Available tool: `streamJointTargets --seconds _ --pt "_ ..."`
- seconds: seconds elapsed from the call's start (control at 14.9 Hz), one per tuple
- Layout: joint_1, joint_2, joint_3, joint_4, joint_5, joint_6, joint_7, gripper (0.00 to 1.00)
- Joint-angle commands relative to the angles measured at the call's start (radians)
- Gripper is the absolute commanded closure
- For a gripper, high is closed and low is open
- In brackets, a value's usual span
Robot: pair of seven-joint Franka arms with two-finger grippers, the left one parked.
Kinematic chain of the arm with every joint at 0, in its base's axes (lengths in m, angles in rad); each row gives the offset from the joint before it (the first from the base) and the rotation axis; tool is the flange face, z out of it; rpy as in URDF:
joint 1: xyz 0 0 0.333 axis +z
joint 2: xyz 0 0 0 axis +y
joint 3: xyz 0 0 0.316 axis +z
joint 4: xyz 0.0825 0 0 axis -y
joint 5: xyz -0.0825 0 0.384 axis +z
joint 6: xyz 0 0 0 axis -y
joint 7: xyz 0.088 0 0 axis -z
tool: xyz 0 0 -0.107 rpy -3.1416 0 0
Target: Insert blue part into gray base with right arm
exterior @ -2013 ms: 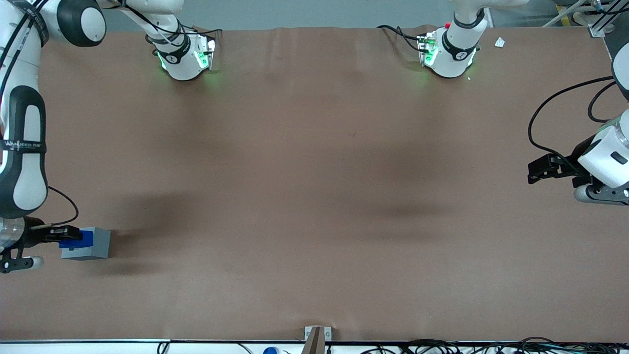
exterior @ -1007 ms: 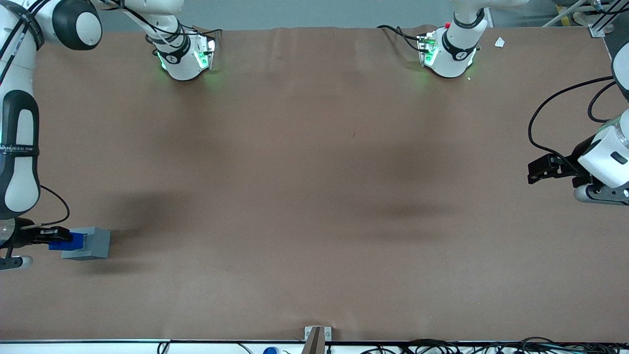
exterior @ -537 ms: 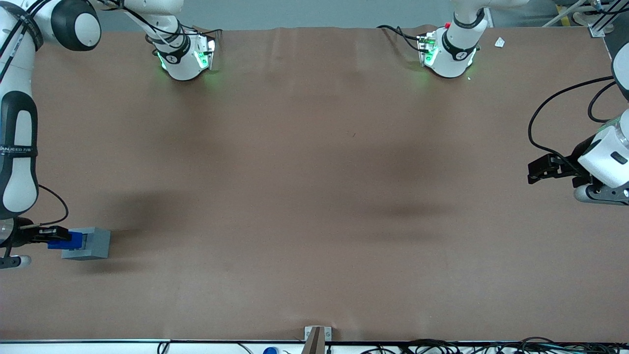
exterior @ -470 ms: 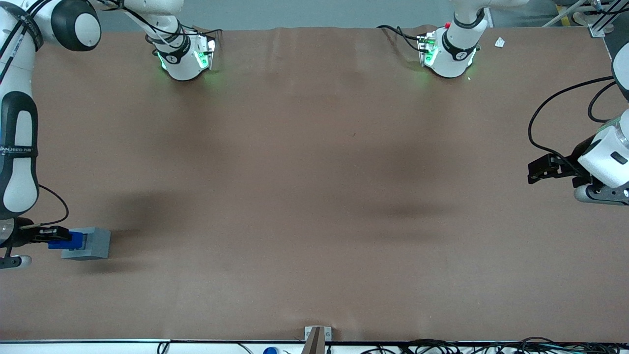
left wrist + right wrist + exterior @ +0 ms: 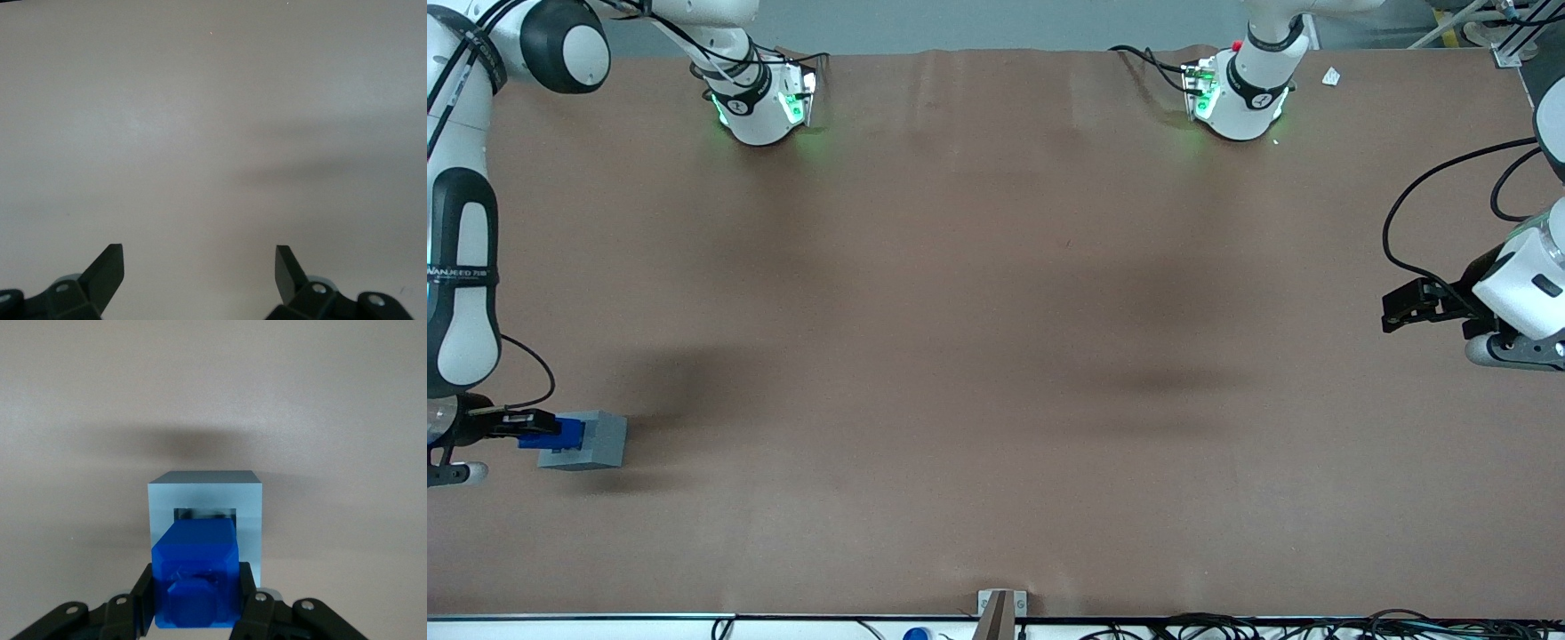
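Observation:
The gray base (image 5: pixel 596 441) sits on the brown table at the working arm's end, near the table's edge. In the right wrist view the gray base (image 5: pixel 203 500) shows its square socket (image 5: pixel 203 514). My right gripper (image 5: pixel 541 428) is shut on the blue part (image 5: pixel 556 435) and holds it at the base's top, at the side toward the arm. In the right wrist view the blue part (image 5: pixel 195 573) is between the black fingers (image 5: pixel 143 597), its tip at the socket's edge, covering most of the opening.
Two white arm bases with green lights (image 5: pixel 760 102) (image 5: pixel 1234 98) stand farthest from the front camera. A small bracket (image 5: pixel 1001 604) sits at the table's near edge. The left wrist view shows only bare table (image 5: pixel 213 133).
The gripper with the blue part drew back from the base's top toward the arm, then crept toward the base again. The base has not moved.

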Motion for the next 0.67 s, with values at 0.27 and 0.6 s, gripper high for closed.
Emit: streamJointTargets --seconds 0.27,0.6 --pt "-0.006 -0.001 0.013 -0.013 0.004 0.001 0.017 1.00" --pt "-0.007 0.001 0.013 -0.020 0.004 0.001 0.017 1.00"
